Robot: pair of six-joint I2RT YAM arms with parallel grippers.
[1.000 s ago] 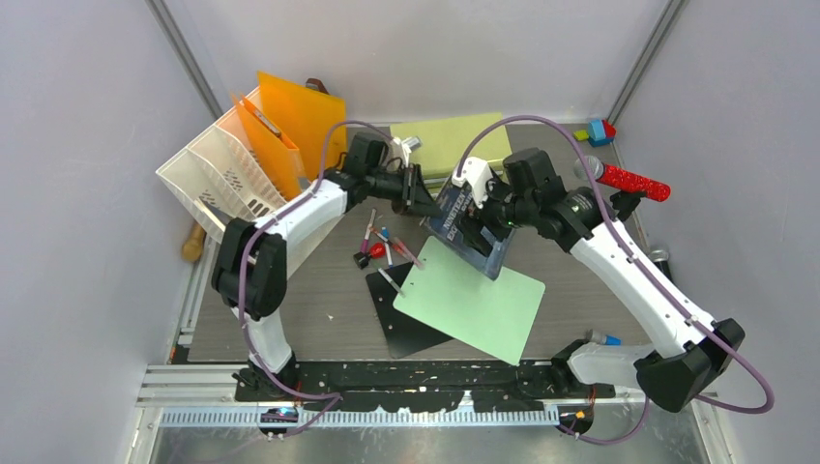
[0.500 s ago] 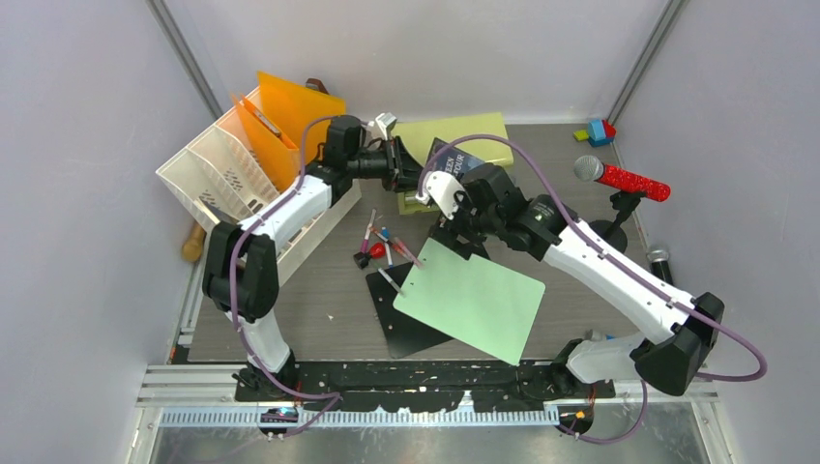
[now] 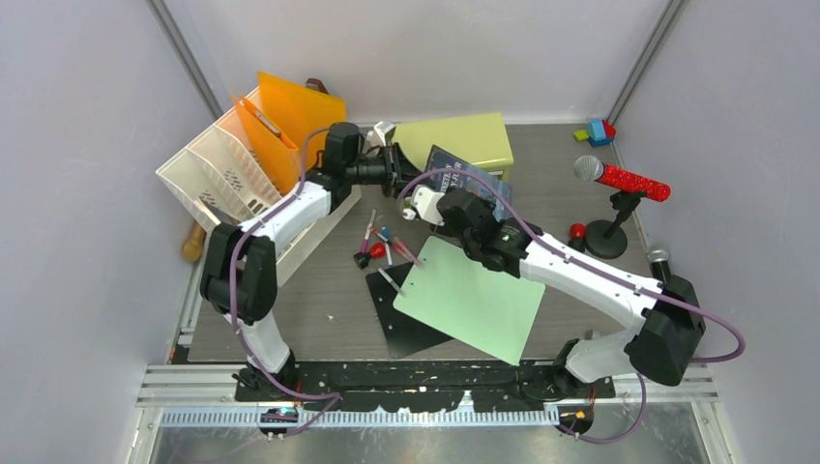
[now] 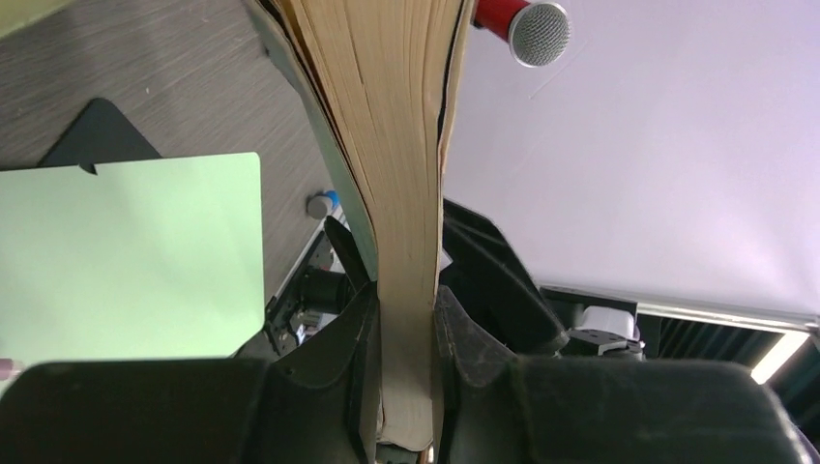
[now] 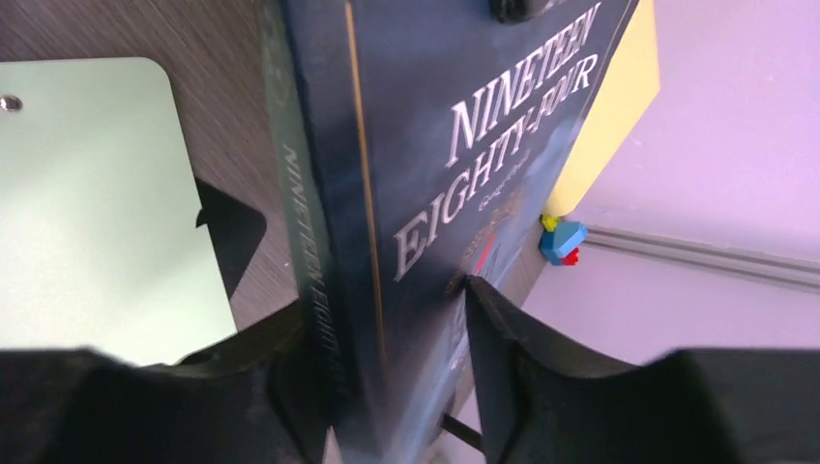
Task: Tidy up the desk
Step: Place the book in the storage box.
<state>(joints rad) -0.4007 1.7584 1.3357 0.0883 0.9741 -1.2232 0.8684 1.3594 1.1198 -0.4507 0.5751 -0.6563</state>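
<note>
Dark-blue cover and tan page edges identify the book [image 3: 464,174], titled "Nineteen Eighty-Four", held toward 12 o'clock above the bench [image 3: 319,290], just in front of the yellow-green cabinet [image 3: 474,135]. The left gripper [image 4: 406,309] has its jaws nearly closed, pinching the page block. The right gripper [image 5: 387,300] has its jaws partly open around the spine end, one pad at the spine and one on the front cover, apparently gripping. Both arms thus share the one book.

Judged from the layout, the tidying is at an early stage. At 10 o'clock the white file rack [image 3: 218,179] already carries orange folders [image 3: 300,111]. Left to sort are the loose pens [image 3: 382,242] near the centre, the pale green sheet [image 3: 474,300] lying over a black board [image 3: 401,333] at 6 o'clock, the red microphone [image 3: 624,179] at 2 o'clock, and the toy blocks [image 3: 600,130] at 1 o'clock.
</note>
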